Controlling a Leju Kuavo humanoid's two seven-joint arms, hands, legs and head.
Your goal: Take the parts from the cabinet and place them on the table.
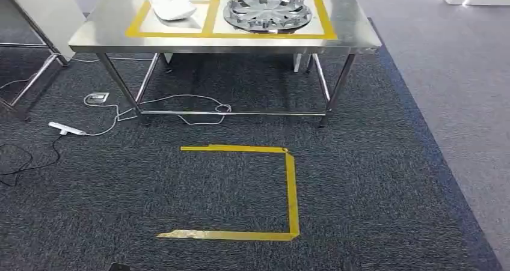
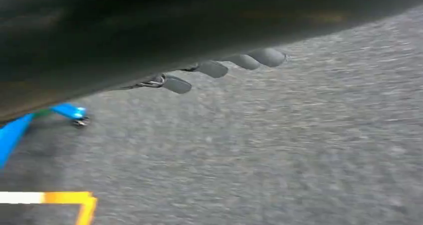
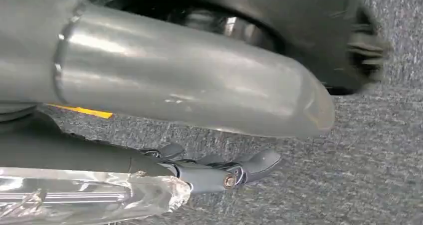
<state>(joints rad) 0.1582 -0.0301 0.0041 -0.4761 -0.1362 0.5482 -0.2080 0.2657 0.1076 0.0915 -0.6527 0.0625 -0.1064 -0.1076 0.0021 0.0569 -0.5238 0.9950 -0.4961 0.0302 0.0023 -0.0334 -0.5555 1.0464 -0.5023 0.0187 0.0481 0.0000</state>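
1. Closest to the robot, at its right side, the right hand (image 3: 219,172) hangs over dark carpet (image 1: 361,187). Its fingers lie fairly straight with nothing plainly between them, so I read it as holding nothing, though a crinkled clear wrap partly covers it.
2. On the other side, the left hand (image 2: 224,68) shows as a row of dark fingertips under a dark cover, blurred; whether they are spread or curled I cannot tell.
3. Just ahead on the floor lies a yellow tape outline (image 1: 288,187), an open-sided square.
4. Beyond it, white cables (image 1: 180,103) and a power strip (image 1: 66,128) trail under the steel table (image 1: 355,36).
5. On the tabletop, two yellow-taped boxes (image 1: 207,18) sit side by side. A silver wheel cover (image 1: 267,9) lies flat in the right box; a white curved part (image 1: 171,6) lies in the left one.
6. Both parts look already delivered, so the task seems near its end or between trips; the cabinet is out of sight.
7. Handling, as a judgement: the wheel cover is likely light, stiff plastic with a slick finish and thin spokes that could crack. Its outer rim, or a spoke opening, is the safest hold. The white part looks like a thin shell, best taken by its edge.
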